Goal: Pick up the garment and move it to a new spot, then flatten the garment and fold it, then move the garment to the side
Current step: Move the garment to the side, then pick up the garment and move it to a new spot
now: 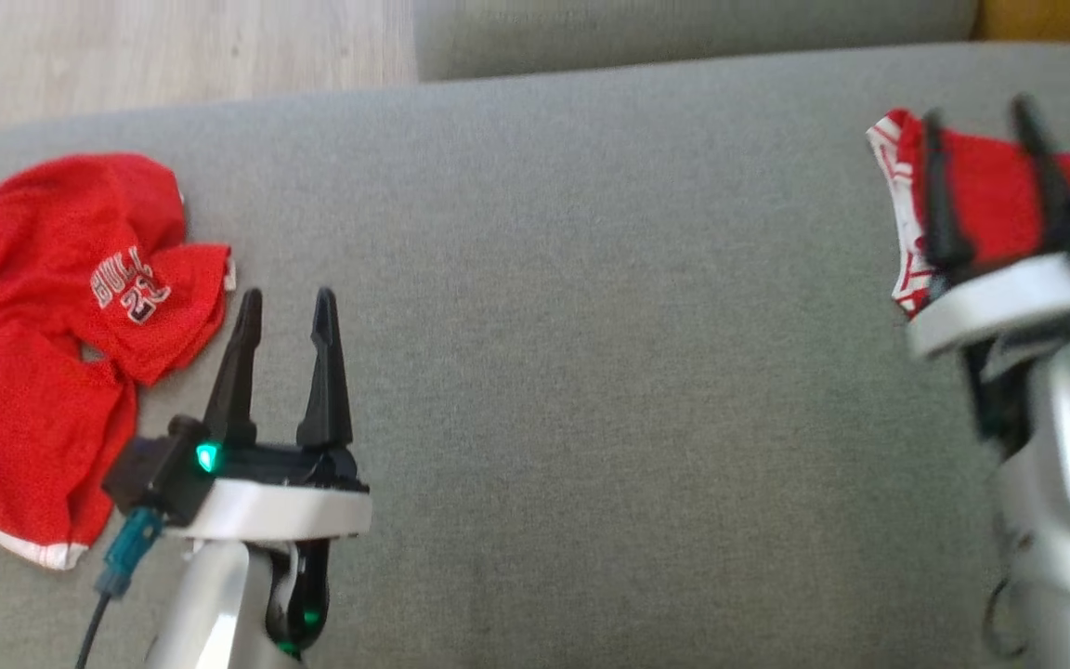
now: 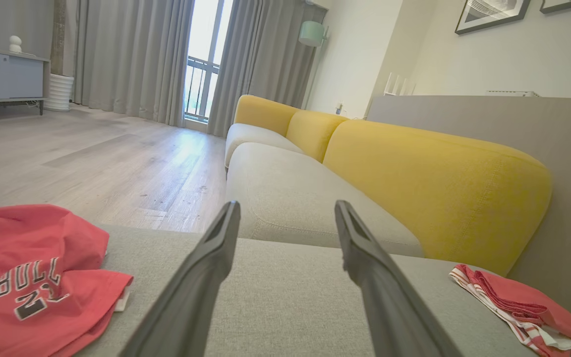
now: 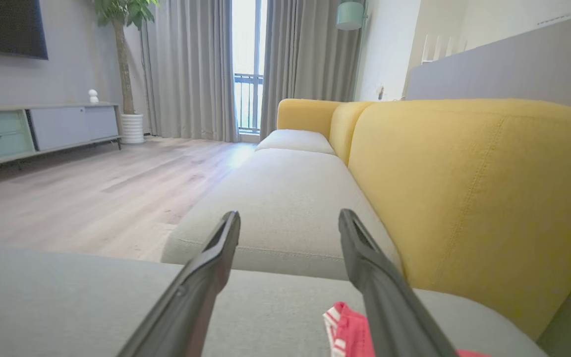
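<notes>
Garments, two of them, lie well apart on the grey upholstered sofa seat (image 1: pixel 591 372). From the head view we see a crumpled red mesh jersey with white lettering (image 1: pixel 33 372) at the seat's left end and a folded red garment with white striped trim (image 1: pixel 990 204) at its far right edge. The left gripper (image 1: pixel 288 302) is just beside the jersey, fingers spread with nothing between them. The right gripper (image 1: pixel 976 111) stands over the folded garment, blurred there. Its own wrist view gives us the jaws wide apart and empty, with a corner of striped trim beside one finger. The left wrist view adds the garment's layered fold edges, the yellow cushioned backrest (image 2: pixel 429 188) behind it, and the pale wooden floor (image 2: pixel 92 158).
</notes>
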{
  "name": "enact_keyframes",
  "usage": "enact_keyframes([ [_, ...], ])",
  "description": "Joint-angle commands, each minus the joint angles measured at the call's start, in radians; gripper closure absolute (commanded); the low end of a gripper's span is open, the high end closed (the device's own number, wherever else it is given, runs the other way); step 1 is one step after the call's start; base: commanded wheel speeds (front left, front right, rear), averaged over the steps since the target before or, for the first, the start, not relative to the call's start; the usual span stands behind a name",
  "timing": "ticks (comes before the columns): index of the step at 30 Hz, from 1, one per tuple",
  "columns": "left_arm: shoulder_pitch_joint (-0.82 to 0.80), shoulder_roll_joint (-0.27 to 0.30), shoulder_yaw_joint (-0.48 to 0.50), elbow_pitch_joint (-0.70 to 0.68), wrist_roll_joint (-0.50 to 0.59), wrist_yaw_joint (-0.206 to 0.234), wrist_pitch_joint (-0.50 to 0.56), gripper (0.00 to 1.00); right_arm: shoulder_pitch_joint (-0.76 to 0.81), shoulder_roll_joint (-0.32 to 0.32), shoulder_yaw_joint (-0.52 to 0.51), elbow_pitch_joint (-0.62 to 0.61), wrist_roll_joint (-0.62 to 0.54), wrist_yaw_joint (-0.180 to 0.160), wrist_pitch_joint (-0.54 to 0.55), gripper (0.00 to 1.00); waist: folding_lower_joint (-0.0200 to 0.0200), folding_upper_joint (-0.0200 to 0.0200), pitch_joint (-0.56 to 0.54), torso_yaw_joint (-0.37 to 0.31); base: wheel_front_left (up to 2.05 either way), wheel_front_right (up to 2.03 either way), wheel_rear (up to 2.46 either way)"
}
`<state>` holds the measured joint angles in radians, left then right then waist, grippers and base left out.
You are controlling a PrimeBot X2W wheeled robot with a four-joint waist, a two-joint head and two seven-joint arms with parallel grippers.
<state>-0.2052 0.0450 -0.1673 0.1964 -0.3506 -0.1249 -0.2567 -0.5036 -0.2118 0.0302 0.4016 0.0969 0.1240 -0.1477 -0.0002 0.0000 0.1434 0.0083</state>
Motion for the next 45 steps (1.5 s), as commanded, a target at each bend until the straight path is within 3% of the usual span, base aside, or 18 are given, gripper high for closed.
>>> enact_keyframes([
  [1, -0.006, 0.005, 0.035, -0.034, 0.012, -0.006, -0.005, 0.0, 0.023, 0.031, 0.021, -0.058, 0.011, 0.007, 0.001, 0.0, 0.0002, 0.0, -0.033, -0.003, 0.0, 0.0, 0.0],
  [6, 0.039, 0.005, 0.033, -0.037, 0.011, -0.006, -0.005, 0.0, 0.155, 0.127, -0.009, -0.121, 0.022, 0.007, -0.008, 0.0, 0.0002, 0.0, -0.063, 0.007, 0.0, 0.0, 0.0],
  [10, 0.072, 0.005, 0.021, -0.025, 0.007, -0.006, -0.005, 0.0, 0.25, 0.157, -0.049, -0.136, 0.042, 0.007, -0.038, 0.0, 0.0002, 0.0, -0.077, 0.015, 0.0, 0.0, 0.0],
  [19, 0.111, 0.005, 0.023, -0.019, -0.01, -0.005, -0.005, 0.0, 0.371, 0.161, -0.036, -0.114, 0.141, 0.007, -0.097, 0.0, 0.0002, 0.0, -0.091, 0.024, 0.0, 0.0, 0.0],
  [35, 0.122, 0.005, 0.015, -0.012, -0.011, 0.001, -0.005, 0.0, 0.387, 0.161, -0.026, -0.105, 0.143, 0.007, -0.11, 0.0, 0.0002, 0.0, -0.11, 0.028, 0.0, 0.0, 0.0],
  [45, 0.12, 0.005, 0.045, -0.005, -0.003, 0.026, -0.005, 0.0, 0.395, 0.162, 0.016, -0.116, 0.161, 0.007, -0.111, 0.0, 0.0002, 0.0, -0.11, 0.124, 0.0, 0.0, 0.0],
])
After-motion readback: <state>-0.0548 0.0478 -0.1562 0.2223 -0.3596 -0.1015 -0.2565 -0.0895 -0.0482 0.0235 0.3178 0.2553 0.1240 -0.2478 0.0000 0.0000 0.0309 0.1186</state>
